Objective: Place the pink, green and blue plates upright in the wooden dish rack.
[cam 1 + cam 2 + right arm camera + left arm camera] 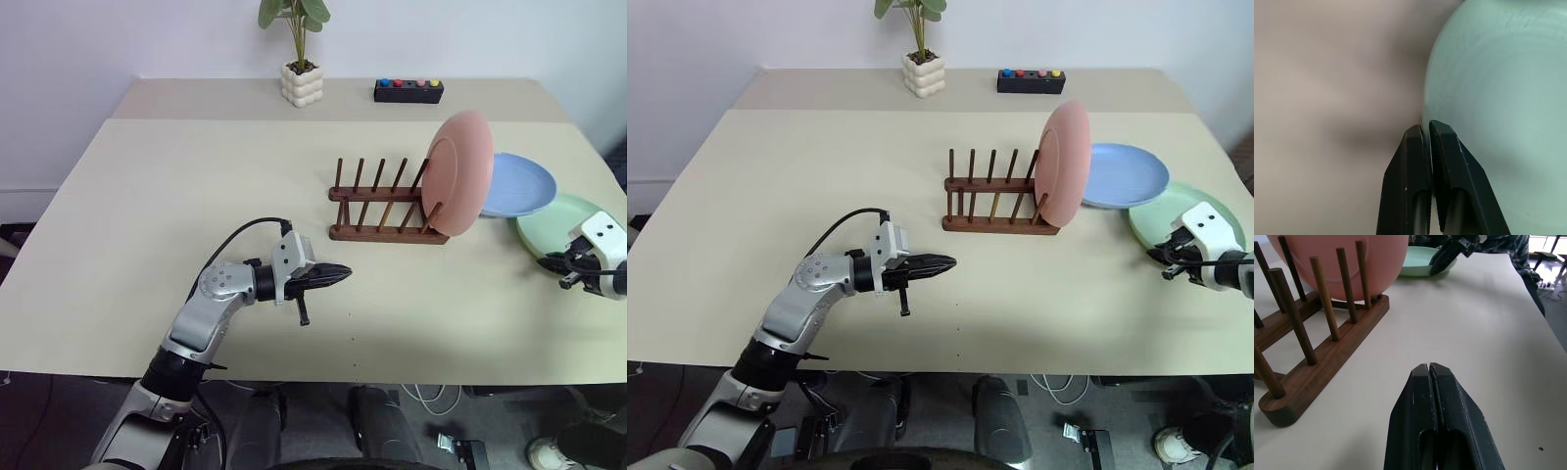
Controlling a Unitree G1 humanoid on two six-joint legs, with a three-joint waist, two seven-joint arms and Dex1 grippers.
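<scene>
The pink plate (460, 176) stands upright at the right end of the wooden dish rack (377, 211), leaning on its pegs. Behind it to the right the blue plate (524, 186) lies flat, its edge over the green plate (554, 225), which also lies flat. My right gripper (1425, 126) is at the near-left rim of the green plate (1498, 98), its fingers shut with the rim's edge between their tips. My left gripper (338, 274) hangs shut and empty over bare table in front of the rack, pointing right.
A potted plant in a white pot (302, 83) and a black box with coloured buttons (409, 90) stand at the back of the table. The rack's left slots hold nothing. The table's right edge (612, 181) runs close to the green plate.
</scene>
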